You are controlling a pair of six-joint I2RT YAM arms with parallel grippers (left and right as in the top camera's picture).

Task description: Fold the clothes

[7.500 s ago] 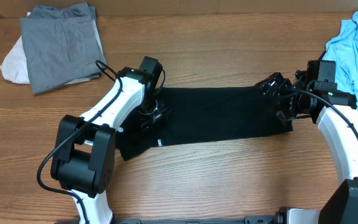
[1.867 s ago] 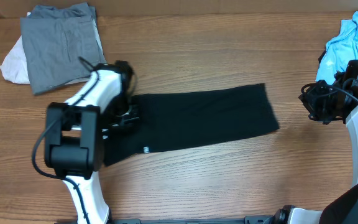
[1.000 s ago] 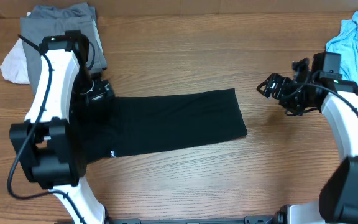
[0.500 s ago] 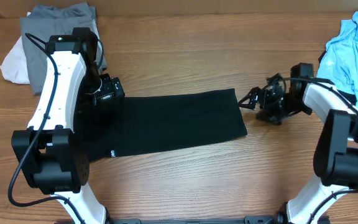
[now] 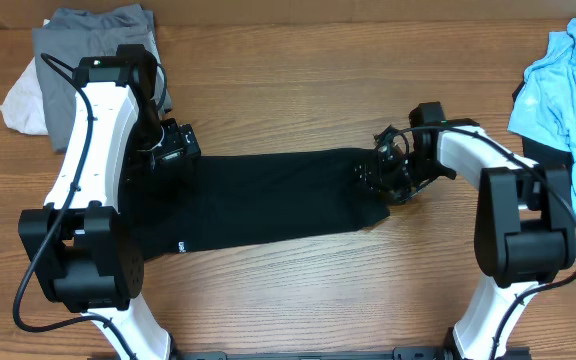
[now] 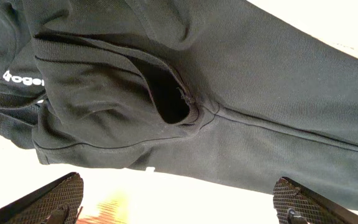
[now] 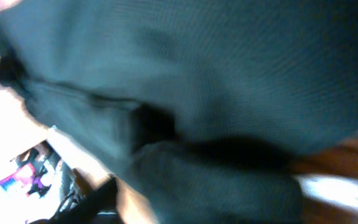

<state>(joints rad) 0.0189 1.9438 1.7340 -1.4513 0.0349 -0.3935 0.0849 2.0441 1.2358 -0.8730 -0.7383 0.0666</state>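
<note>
Both arms are reaching onto opposite ends of the black shirt (image 5: 268, 200).
The shirt is lying as a long folded band across the wooden worktop (image 5: 298, 80). The left arm is arching over the shirt's left end, its left hand (image 5: 173, 152) pointing down with fingers (image 6: 55, 198) spread wide and holding nothing. The right arm is bending inward, its right hand (image 5: 382, 175) sitting at the shirt's right edge. Whether it is gripping cloth, I cannot tell.

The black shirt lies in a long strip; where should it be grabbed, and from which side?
Probably pinch the black shirt at its short right end, coming in low from the right, by the right gripper. It lies flat as a long band, so only its edges offer a lip; the middle hugs the table.
</note>
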